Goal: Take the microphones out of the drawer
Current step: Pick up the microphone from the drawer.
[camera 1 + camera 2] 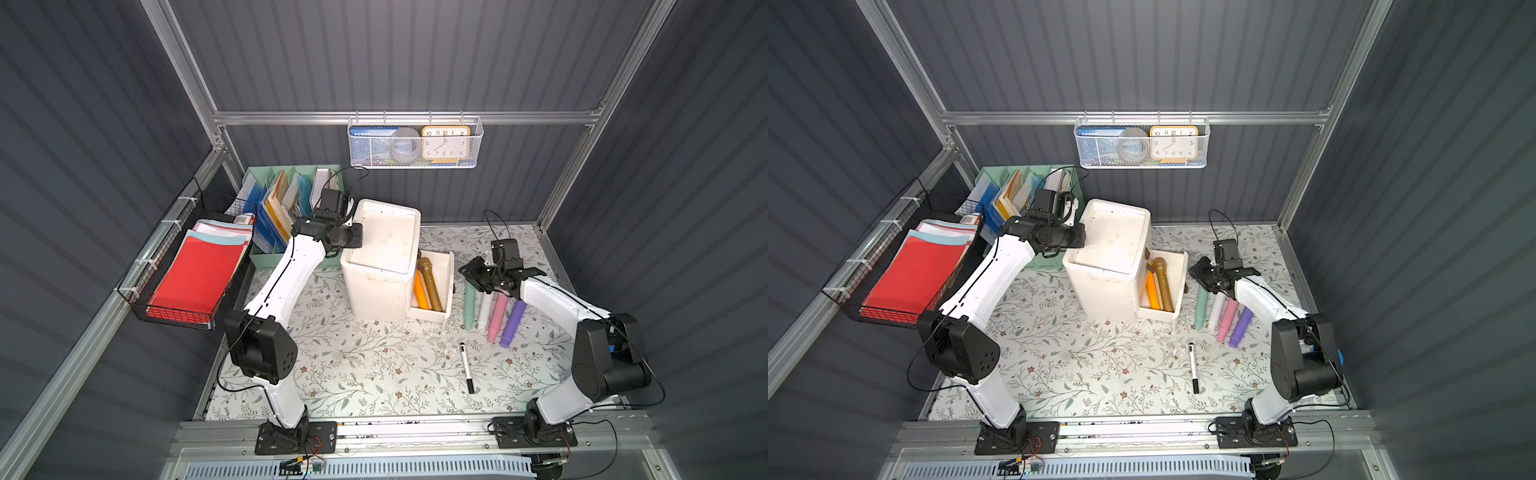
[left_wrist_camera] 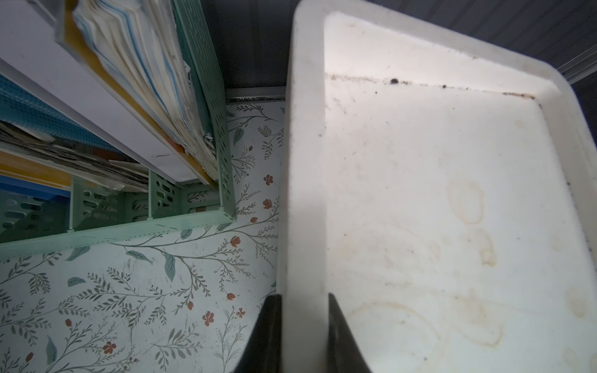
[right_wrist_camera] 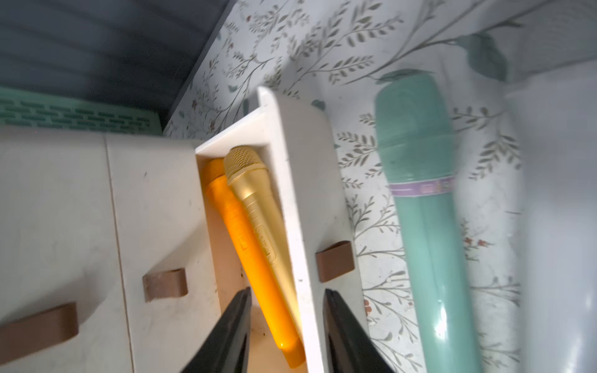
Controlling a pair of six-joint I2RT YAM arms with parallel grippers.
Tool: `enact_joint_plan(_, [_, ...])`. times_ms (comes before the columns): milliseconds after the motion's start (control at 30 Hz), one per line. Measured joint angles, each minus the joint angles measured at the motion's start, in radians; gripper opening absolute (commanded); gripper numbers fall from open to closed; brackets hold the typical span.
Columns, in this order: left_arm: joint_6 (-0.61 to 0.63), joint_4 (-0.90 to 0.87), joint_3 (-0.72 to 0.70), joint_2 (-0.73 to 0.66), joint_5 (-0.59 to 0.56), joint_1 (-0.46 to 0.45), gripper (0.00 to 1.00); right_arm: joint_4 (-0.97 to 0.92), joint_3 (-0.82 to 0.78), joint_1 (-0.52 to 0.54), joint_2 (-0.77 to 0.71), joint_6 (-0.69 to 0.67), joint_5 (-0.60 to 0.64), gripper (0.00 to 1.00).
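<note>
A white drawer unit (image 1: 382, 257) stands mid-table with its bottom drawer (image 1: 448, 270) pulled out to the right. In the drawer lie a gold microphone (image 1: 430, 284) (image 3: 255, 193) and an orange microphone (image 1: 420, 295) (image 3: 245, 245), side by side. My left gripper (image 1: 357, 237) (image 2: 305, 300) is shut on the left rim (image 2: 305, 193) of the unit's top. Just right of the drawer's front wall (image 3: 307, 193), my right gripper (image 1: 467, 272) (image 3: 287, 294) hangs open and holds nothing. The wall and the orange microphone's end show between its fingers.
Green (image 1: 469, 307), white (image 1: 484, 311), pink (image 1: 498, 316) and purple (image 1: 513, 322) microphones lie on the table under my right arm. A marker (image 1: 466, 368) lies nearer the front. A green file organiser (image 1: 282, 208) and a wire basket (image 1: 187, 278) of papers stand left. A mesh basket (image 1: 415, 143) hangs on the back wall.
</note>
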Motion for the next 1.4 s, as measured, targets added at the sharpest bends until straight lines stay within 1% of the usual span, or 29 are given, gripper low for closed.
enact_joint_plan(100, [0.0,0.0,0.0,0.0,0.0,0.0,0.02,-0.087,0.108,0.058,0.031,-0.067,0.002,0.42])
enact_joint_plan(300, [0.0,0.0,0.0,0.0,0.0,0.0,0.02,-0.243,0.315,0.143,0.177,-0.169,0.007,0.42])
enact_joint_plan(533, [0.0,0.0,0.0,0.0,0.0,0.0,0.02,-0.39,0.467,0.168,0.356,-0.246,0.042,0.42])
enact_joint_plan(633, [0.0,0.0,0.0,0.0,0.0,0.0,0.02,-0.434,0.518,0.173,0.41,-0.272,0.064,0.42])
enact_joint_plan(1000, [0.0,0.0,0.0,0.0,0.0,0.0,0.02,-0.489,0.618,0.203,0.537,-0.315,0.153,0.42])
enact_joint_plan(1233, [0.0,0.0,0.0,0.0,0.0,0.0,0.02,-0.497,0.664,0.216,0.59,-0.32,0.195,0.42])
enact_joint_plan(1400, [0.0,0.0,0.0,0.0,0.0,-0.001,0.02,-0.5,0.675,0.225,0.601,-0.326,0.214,0.42])
